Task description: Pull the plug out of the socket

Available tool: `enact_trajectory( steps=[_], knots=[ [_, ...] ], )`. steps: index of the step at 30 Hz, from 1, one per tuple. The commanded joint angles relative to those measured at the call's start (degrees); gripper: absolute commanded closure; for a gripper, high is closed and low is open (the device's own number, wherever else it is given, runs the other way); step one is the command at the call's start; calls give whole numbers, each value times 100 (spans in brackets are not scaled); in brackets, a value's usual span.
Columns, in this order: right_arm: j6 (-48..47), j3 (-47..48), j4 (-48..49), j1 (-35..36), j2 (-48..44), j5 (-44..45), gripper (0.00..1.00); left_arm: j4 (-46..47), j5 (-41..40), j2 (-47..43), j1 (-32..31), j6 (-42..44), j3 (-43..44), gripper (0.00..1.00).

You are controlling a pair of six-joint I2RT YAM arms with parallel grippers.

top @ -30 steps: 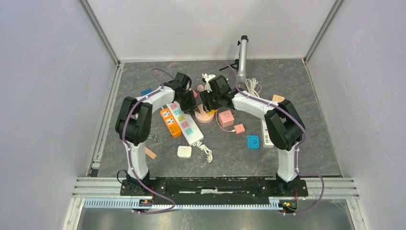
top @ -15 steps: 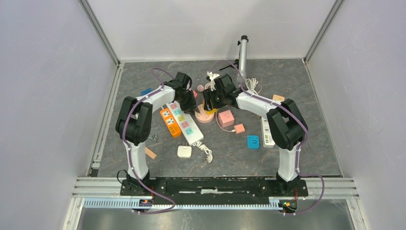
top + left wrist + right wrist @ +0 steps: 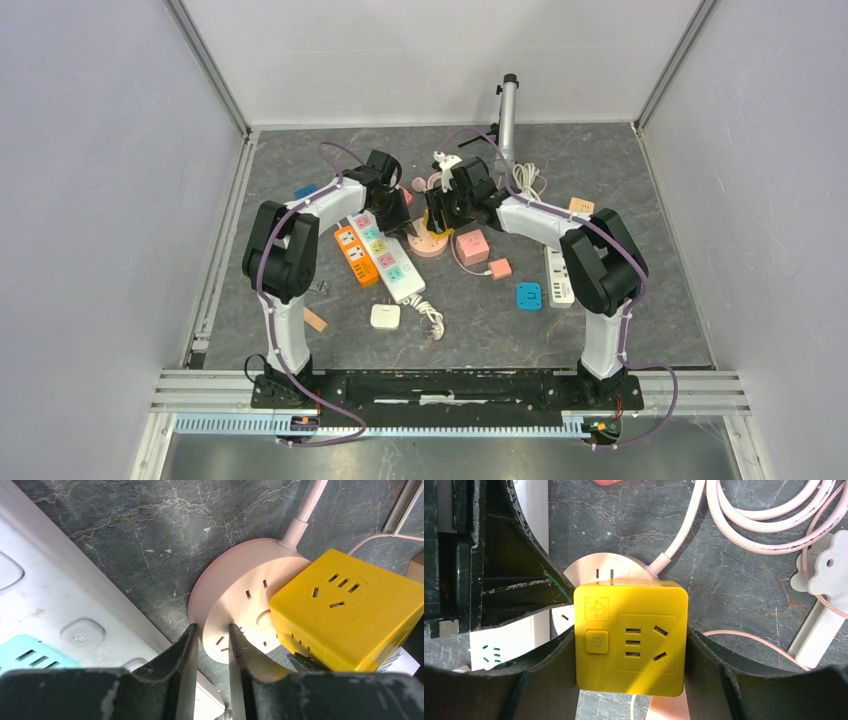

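A yellow cube plug (image 3: 631, 637) sits over the right part of a round pink socket (image 3: 235, 590). Whether its pins are still in the socket is hidden. My right gripper (image 3: 630, 645) is shut on the cube's two sides. My left gripper (image 3: 211, 640) is pinched shut on the rim of the pink socket, just left of the cube (image 3: 345, 615). In the top view both grippers meet at the socket (image 3: 428, 243), the left (image 3: 400, 222) and the right (image 3: 440, 215) on either side. The socket's pink cable (image 3: 679, 535) runs off toward the back.
A white power strip (image 3: 390, 258) and an orange strip (image 3: 355, 255) lie just left of the socket. A pink cube (image 3: 472, 245), a small orange cube (image 3: 500, 268), a blue cube (image 3: 528, 296) and a white strip (image 3: 556, 275) lie to the right. A grey tube (image 3: 507, 115) stands behind.
My right gripper has stayed about where it was with the yellow cube in its grip. The left gripper has stayed on the socket.
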Motion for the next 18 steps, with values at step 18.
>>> enact_trajectory(
  steps=[18],
  knots=[
    [-359,-163,1485,81,-1376,-592,100,-595,-913,818,-132,418,-543,73]
  ],
)
